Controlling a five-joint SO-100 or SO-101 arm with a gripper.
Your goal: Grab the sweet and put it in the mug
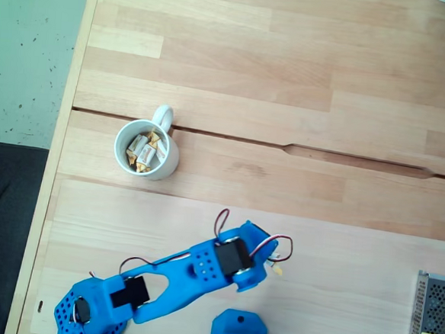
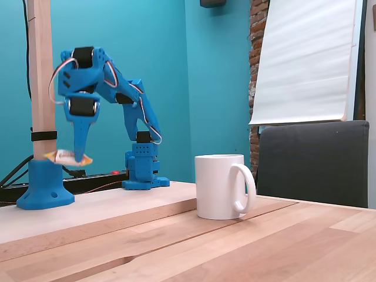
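In a fixed view from table height, my blue gripper (image 2: 76,157) hangs well above the table, pointing down, shut on the sweet (image 2: 69,157), a white wrapper with yellow-gold ends. Seen from above, a yellow tip of the sweet (image 1: 277,269) pokes out beside the gripper (image 1: 271,264). The white mug (image 2: 218,185) stands on the wood to the right, handle out to its right side. From above, the mug (image 1: 167,165) holds several similar sweets (image 1: 146,151) and lies up-left of the gripper.
A blue post base (image 2: 44,187) and wooden upright (image 2: 42,76) stand at the left. From above, a metal mesh box (image 1: 435,319) sits at the right edge and another blue part (image 1: 239,332) lies by the arm. A groove (image 1: 361,157) crosses the tabletop.
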